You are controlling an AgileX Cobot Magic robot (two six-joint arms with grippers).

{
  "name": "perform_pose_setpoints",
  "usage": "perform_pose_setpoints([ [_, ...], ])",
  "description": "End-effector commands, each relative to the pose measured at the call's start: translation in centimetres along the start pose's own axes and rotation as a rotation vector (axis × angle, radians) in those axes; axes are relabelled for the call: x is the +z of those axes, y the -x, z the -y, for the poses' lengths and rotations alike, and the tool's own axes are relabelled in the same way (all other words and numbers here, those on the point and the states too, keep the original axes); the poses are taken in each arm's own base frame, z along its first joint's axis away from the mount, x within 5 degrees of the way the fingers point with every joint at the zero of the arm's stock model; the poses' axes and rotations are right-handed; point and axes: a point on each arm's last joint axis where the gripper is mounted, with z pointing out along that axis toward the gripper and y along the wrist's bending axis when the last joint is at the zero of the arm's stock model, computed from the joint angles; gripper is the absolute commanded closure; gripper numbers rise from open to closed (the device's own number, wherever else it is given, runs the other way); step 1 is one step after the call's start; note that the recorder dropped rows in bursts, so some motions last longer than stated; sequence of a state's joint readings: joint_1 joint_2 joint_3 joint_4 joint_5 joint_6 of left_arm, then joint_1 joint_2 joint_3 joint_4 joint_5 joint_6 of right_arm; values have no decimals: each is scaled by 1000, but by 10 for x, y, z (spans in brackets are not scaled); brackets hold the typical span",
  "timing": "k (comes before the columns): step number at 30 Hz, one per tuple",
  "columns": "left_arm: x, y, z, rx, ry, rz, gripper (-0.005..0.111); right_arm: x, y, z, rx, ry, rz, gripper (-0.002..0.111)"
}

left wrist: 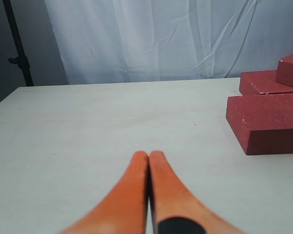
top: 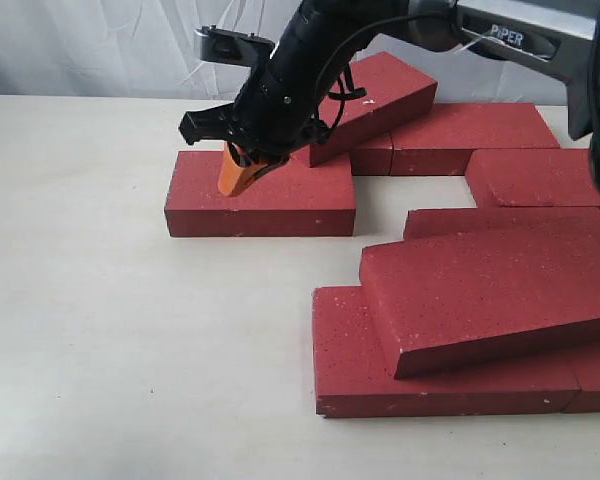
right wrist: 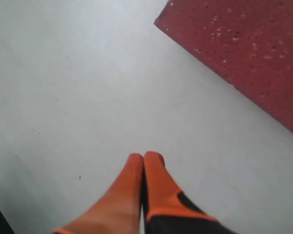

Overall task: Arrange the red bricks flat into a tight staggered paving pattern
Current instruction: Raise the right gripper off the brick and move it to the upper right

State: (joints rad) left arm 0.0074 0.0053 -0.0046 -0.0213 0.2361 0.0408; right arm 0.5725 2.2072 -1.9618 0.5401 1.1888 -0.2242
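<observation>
Several red bricks lie on the white table. One red brick (top: 270, 200) lies flat alone at the left, also seen in the left wrist view (left wrist: 271, 122) and as a corner in the right wrist view (right wrist: 249, 53). A tilted brick (top: 380, 95) leans on the back row (top: 470, 135). Near me, another tilted brick (top: 490, 290) rests on flat bricks (top: 350, 355). My right gripper (top: 242, 175) (right wrist: 145, 157) reaches across over bare table in front of the lone brick, shut and holding nothing. My left gripper (left wrist: 148, 155) is shut and holds nothing, well above bare table; the exterior view does not show it.
Two more flat bricks (top: 540, 178) lie at the right, beyond the near group. The white table (top: 130, 330) stretches bare to the left and front. A white curtain (left wrist: 161, 39) hangs behind the table, and a dark stand (left wrist: 17, 53) is at its far corner.
</observation>
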Motion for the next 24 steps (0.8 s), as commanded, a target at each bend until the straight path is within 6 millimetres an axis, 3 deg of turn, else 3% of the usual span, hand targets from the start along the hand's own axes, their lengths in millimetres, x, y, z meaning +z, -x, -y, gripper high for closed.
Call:
perform_pose_setpoints([
  [1, 0, 2, 0, -3, 3, 36, 107, -19, -3, -3, -43, -48, -6, 109],
  [10, -2, 15, -1, -3, 8, 184, 107, -30, -4, -7, -48, -70, 12, 109],
  [17, -2, 17, -1, -2, 9, 207, 107, -24, -13, 8, 1, -128, -36, 109],
  [24, -2, 19, -1, 1, 10, 230, 107, -31, -25, 18, 41, -141, -46, 109],
])
